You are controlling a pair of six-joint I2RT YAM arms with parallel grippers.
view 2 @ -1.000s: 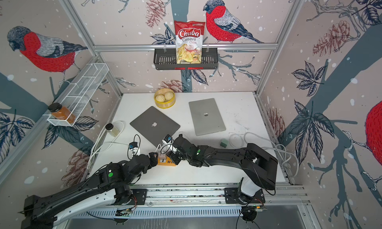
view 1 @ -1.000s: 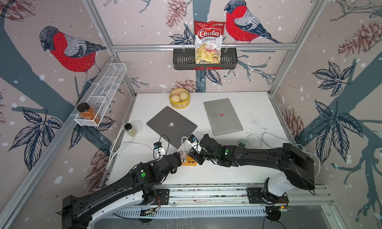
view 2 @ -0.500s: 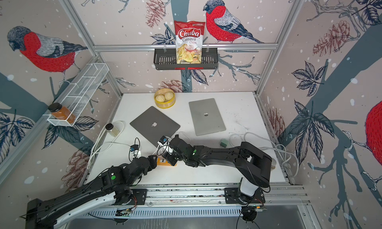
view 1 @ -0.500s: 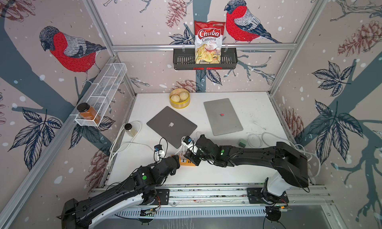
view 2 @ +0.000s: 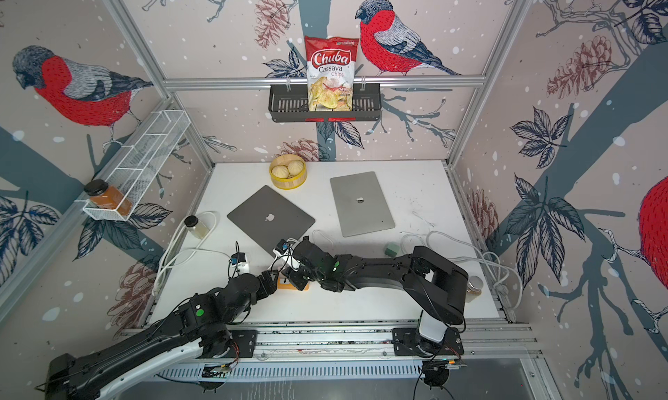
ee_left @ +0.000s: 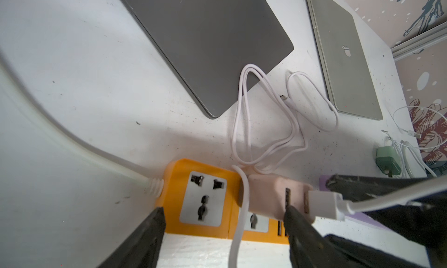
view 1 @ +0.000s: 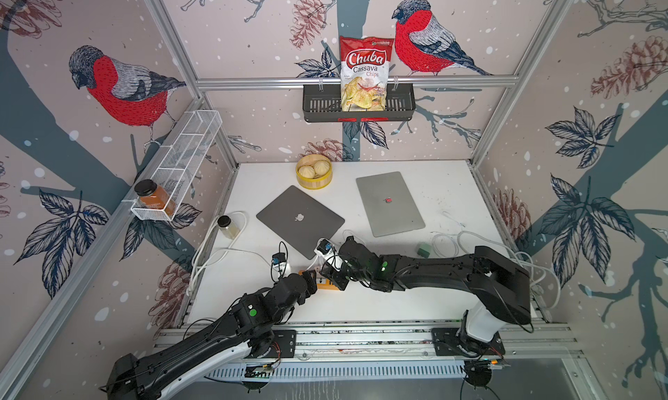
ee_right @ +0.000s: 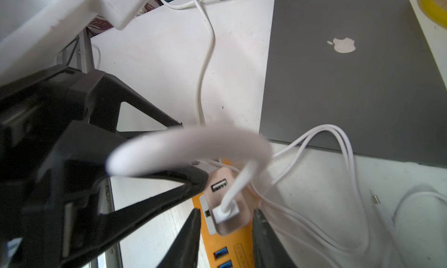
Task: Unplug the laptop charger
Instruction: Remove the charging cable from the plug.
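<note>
Both grippers at the near orange power strip: left gripper spread wide over it, holding nothing; right gripper closely flanks the pink charger, grip unclear

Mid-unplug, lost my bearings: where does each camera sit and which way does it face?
Top views: high at the front, facing down toward the back wall; both arms, left gripper and right gripper show.
Left wrist: on the left arm, facing the power strip and charger past its own fingers.
Right wrist: on the right arm, facing down onto the charger; left gripper shows alongside.
Shared: both wrist views see charger and grey laptop.
</note>
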